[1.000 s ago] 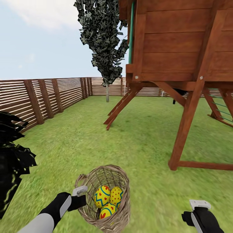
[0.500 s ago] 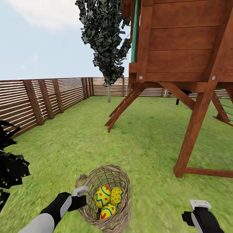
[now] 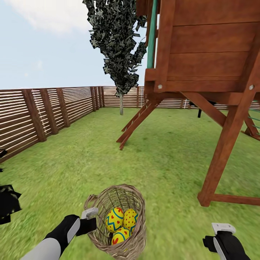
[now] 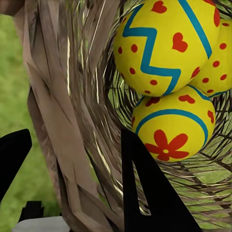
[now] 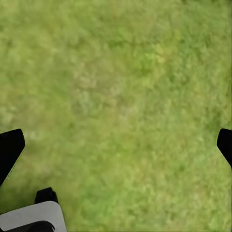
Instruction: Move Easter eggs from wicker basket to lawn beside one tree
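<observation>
Head view: the wicker basket (image 3: 117, 220) is carried low over the lawn (image 3: 90, 159), the left gripper (image 3: 87, 219) clamped on its near wall; three Easter eggs (image 3: 121, 221) lie inside, pressed together. The right gripper (image 3: 221, 234) hangs well apart from the basket on the far side from the left arm. Beyond the basket a slim pale-trunked tree (image 3: 120, 103) stands by the slat fence (image 3: 54, 108), with a wooden play tower (image 3: 202, 72) between basket and tree line on the right. Dark foliage (image 3: 7, 202) sits near the basket's left. Judged risk: the basket tilts toward the camera, so a jolt in travel could spill an egg short of the tree, or the thin weave could slip from a one-sided pinch.

Left wrist view: one dark finger (image 4: 150, 193) lies inside the basket wall (image 4: 67, 121), the other (image 4: 12, 154) outside it, so the jaws are closed on the wicker. Two eggs sit just beside the inner finger, a zigzag egg (image 4: 164, 43) touching a flowered egg (image 4: 174, 133); a third peeks behind. Judged risk: the inner finger may nudge the flowered egg if the grip shifts.

Right wrist view: bare grass (image 5: 121, 106) between widely parted fingertips (image 5: 9, 150), the jaws spread and holding nothing. Judged risk: little support is available should the basket drop
</observation>
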You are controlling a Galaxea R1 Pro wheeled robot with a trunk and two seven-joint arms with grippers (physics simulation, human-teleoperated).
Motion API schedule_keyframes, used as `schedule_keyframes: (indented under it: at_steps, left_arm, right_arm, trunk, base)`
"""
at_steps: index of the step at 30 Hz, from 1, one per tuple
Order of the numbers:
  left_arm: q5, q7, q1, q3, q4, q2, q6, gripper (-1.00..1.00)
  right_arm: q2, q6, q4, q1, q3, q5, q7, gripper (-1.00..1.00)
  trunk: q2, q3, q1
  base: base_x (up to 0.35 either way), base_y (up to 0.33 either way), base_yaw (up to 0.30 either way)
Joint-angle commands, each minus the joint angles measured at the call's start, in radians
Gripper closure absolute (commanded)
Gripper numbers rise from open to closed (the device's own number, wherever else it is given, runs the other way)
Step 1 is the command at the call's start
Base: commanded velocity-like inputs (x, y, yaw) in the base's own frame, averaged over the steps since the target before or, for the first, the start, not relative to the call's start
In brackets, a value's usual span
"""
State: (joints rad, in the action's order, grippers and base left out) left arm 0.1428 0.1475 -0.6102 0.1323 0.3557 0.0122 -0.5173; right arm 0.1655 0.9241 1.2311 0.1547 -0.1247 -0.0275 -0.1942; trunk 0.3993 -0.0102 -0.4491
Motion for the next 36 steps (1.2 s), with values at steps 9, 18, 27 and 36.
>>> schedule_keyframes:
  at_steps: [9, 18, 27, 36]
  left_arm:
    - [0.015, 0.001, 0.0, 0.007, 0.002, -0.001, -0.007, 1.0]
    - [0.015, 0.001, 0.0, 0.007, 0.0, -0.002, -0.007, 1.0]
    - [0.015, 0.001, 0.0, 0.007, 0.0, -0.001, -0.007, 1.0]
    - [0.015, 0.001, 0.0, 0.007, 0.001, -0.001, -0.007, 1.0]
  right_arm:
    - [0.0, 0.0, 0.001, 0.0, 0.0, -0.004, -0.004, -1.0]
    - [0.0, 0.001, 0.001, 0.0, -0.027, -0.005, -0.004, -1.0]
    - [-0.002, 0.001, 0.001, 0.0, -0.027, -0.005, -0.004, -1.0]
    - [-0.002, 0.001, -0.001, 0.0, -0.028, -0.005, -0.004, -1.0]
  trunk:
    - [0.001, 0.0, -0.001]
    - [0.001, 0.0, -0.001]
    - [0.001, 0.0, -0.001]
    - [0.001, 0.0, -0.001]
  base:
    - [0.33, 0.0, 0.065]
    - [0.33, 0.0, 0.092]
    - [0.33, 0.0, 0.125]
    - [0.33, 0.0, 0.294]
